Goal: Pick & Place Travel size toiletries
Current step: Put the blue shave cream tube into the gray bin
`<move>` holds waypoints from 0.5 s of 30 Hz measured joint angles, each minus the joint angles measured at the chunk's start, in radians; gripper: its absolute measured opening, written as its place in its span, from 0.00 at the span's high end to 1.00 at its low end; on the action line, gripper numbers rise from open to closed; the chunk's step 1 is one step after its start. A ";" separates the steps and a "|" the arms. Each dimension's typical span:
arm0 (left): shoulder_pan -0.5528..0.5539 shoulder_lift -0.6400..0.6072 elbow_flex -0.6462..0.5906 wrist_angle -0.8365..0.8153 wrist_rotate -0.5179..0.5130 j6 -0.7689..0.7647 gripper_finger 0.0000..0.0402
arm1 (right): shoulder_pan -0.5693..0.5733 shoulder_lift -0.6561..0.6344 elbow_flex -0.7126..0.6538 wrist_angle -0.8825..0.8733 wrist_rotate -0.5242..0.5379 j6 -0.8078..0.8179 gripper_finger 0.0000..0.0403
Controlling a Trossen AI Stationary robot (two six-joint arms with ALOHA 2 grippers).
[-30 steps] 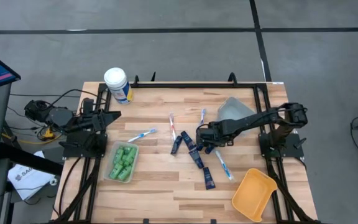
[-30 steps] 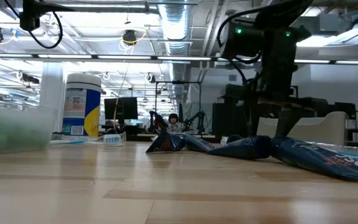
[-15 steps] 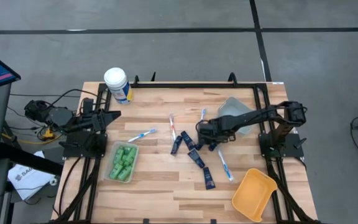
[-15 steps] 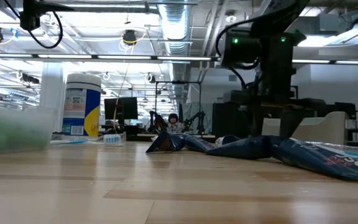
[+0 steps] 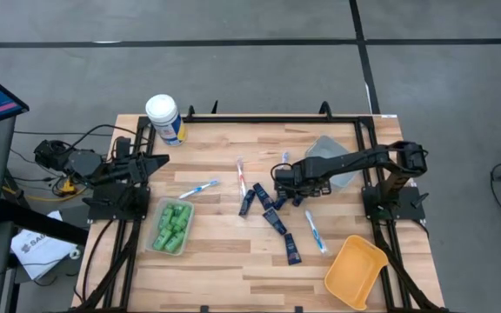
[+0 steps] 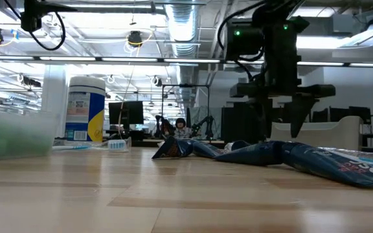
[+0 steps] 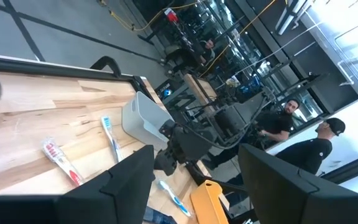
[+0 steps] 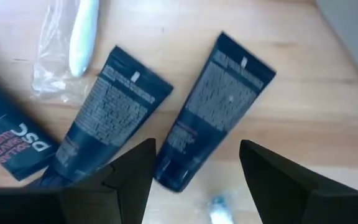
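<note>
Several dark navy flat tubes (image 5: 268, 209) lie flat on the wooden table at its middle. Two of them, tube (image 8: 225, 106) and tube (image 8: 110, 118), show below my right gripper (image 8: 194, 180) in the right wrist view. That gripper (image 5: 279, 181) hovers open over the far end of the tube cluster, touching nothing; in the low view it (image 6: 283, 126) hangs above the tubes (image 6: 271, 154). Toothbrushes (image 5: 200, 188), (image 5: 240, 174), (image 5: 283, 161), (image 5: 313, 230) lie around them. Green bottles (image 5: 172, 226) fill a clear tub. My left gripper (image 5: 153, 160) waits open at the left edge.
A yellow bin (image 5: 355, 269) sits at the near right corner and a grey-clear container (image 5: 329, 155) by the right arm's base. The white-lidded canister (image 5: 165, 119) stands at the far left corner. People stand in the room beyond the table (image 7: 303, 143).
My right gripper has moved from over the middle of the tube cluster toward the table's far edge. It has stayed open. The tube under it has shifted a little toward the far edge; the other tubes and toothbrushes have not moved.
</note>
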 joint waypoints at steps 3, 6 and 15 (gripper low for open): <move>0.000 0.000 0.000 0.000 0.000 0.003 0.42 | 0.020 0.014 0.001 0.007 0.000 0.052 0.44; 0.000 0.000 0.000 0.000 0.000 0.033 0.42 | 0.034 0.049 0.000 0.023 -0.003 0.088 0.44; 0.000 0.000 0.000 0.001 0.001 0.052 0.42 | 0.058 0.146 0.006 0.128 -0.053 0.115 0.45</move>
